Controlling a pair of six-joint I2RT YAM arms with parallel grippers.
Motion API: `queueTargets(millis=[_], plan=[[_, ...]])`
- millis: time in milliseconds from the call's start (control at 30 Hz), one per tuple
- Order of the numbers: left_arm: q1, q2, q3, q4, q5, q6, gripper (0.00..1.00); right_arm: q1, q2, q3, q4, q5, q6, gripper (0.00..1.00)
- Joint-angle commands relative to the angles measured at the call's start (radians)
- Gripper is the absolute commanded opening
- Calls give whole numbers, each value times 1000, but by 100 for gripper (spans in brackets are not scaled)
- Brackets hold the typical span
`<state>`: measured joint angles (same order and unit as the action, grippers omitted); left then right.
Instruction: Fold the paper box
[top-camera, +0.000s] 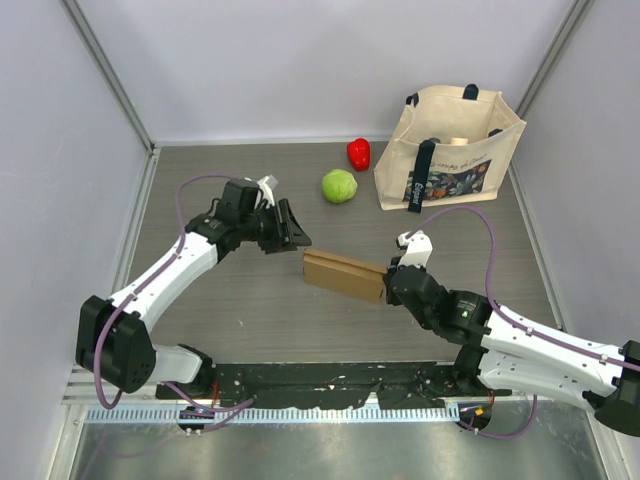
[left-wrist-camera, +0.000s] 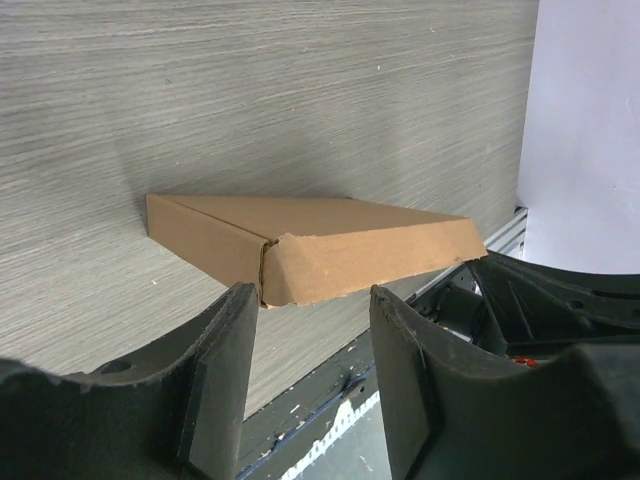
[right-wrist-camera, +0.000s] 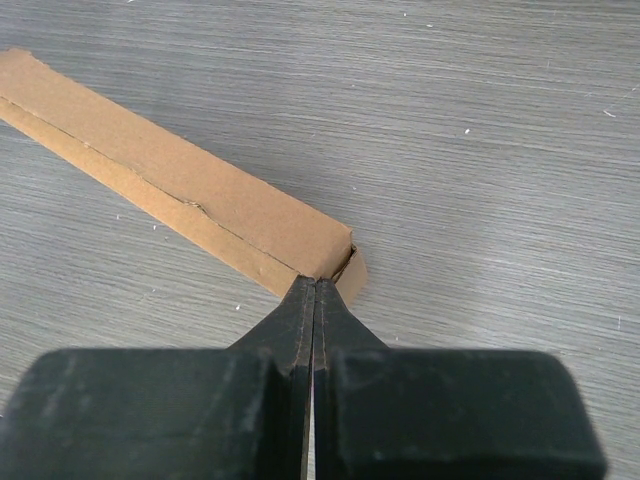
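While the box (top-camera: 344, 275) stood upright on the table (top-camera: 230, 300), long axis running ten to four o'clock, the left gripper (top-camera: 296, 236) hovered part-open just beyond its ten o'clock end, the right gripper (top-camera: 390, 284), closed tight, touching its four o'clock end.

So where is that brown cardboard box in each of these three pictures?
Top external: the paper box stands in the middle of the table.
Left wrist: mid-picture, just beyond the open left gripper.
Right wrist: slanting from the upper left to the centre, its near end at the shut right gripper.
Shared landmark: the grey wood-grain table surface under the box, seen in all three.
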<state>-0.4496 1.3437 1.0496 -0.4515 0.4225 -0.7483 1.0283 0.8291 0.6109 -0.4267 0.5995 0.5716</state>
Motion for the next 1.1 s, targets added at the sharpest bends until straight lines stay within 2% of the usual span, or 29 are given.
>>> queueTargets(millis=[0,200,500,600,633,700,733,833,933,967,1067], plan=[[-1,0,-25,59,22,3,52,3,11,0,-46,-30,-6,1],[0,23,-49,76,13,30,51,3,19,6,-50,-38,-10,1],[-1,37,-154,128,15,38,27,3,31,10,-47,-59,10,1],[0,35,-178,146,16,30,23,1,42,35,-82,-88,40,15],[-1,34,-180,145,16,32,22,1,45,49,-96,-113,45,24],[0,32,-181,145,15,32,22,1,41,96,-138,-186,44,33],[-1,31,-181,145,13,32,21,1,21,108,-150,-207,48,42],[0,26,-178,142,13,32,21,-20,-22,147,-185,-268,68,53],[0,20,-177,139,16,29,22,-86,-42,185,-225,-311,135,60],[0,20,-177,137,18,27,22,-161,-27,197,-230,-338,149,61],[0,8,-178,135,18,24,23,-276,-1,199,-222,-455,194,61]])
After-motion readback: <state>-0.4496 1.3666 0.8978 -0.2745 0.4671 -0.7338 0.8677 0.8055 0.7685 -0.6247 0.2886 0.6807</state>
